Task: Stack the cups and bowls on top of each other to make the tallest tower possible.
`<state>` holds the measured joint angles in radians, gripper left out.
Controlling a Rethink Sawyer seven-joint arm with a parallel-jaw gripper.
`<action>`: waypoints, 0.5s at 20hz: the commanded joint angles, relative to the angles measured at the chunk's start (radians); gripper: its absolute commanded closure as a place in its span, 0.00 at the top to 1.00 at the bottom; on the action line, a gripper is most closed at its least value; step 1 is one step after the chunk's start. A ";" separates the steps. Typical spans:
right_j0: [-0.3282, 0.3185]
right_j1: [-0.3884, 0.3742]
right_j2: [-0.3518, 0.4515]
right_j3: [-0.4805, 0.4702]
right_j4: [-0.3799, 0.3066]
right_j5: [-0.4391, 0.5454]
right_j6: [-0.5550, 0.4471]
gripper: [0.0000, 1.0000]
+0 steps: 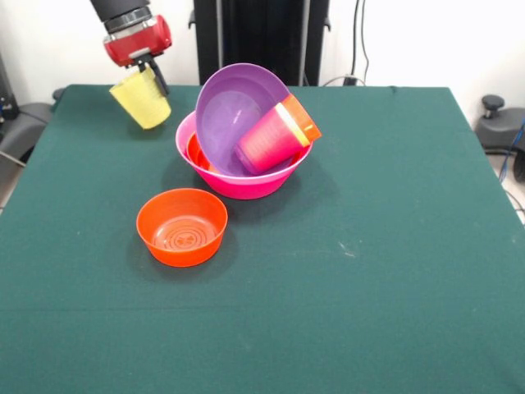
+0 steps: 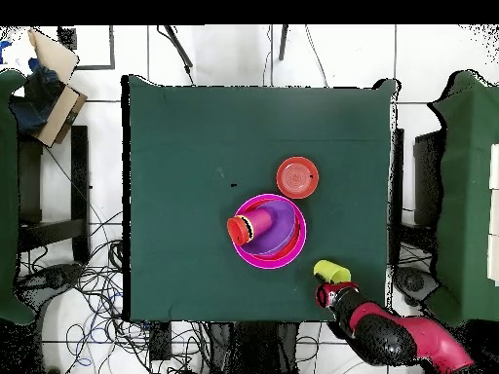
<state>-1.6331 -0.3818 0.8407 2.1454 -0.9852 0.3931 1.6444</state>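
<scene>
While holding a tilted yellow cup (image 1: 142,98) near the table's (image 1: 394,271) far-left edge, gripper (image 1: 150,72) is pinching its rim. Right of it, pink bowl (image 1: 246,182) is cradling tilted purple bowl (image 1: 225,111) and nested cups (image 1: 275,135); nearer, small orange bowl (image 1: 181,226) is sitting alone amid open cloth.

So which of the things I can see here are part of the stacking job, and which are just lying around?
Part of the job:
- pink bowl holding the pile
- purple bowl tilted inside it
- nested cups lying on their side in it
- orange bowl alone on the table
- yellow cup held by the gripper

Lying about:
- cardboard box off the table
- cables on the floor
</scene>
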 commanded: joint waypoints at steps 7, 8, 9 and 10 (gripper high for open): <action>0.300 -0.335 0.125 -0.055 0.200 0.125 0.006 0.00; 0.314 -0.361 0.123 -0.047 0.218 0.122 0.016 0.00; 0.333 -0.386 0.118 -0.041 0.232 0.115 0.033 0.00; 0.351 -0.413 0.109 -0.029 0.245 0.098 0.051 0.00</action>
<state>-1.4111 -0.6142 0.9071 2.1468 -0.8186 0.3942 1.6444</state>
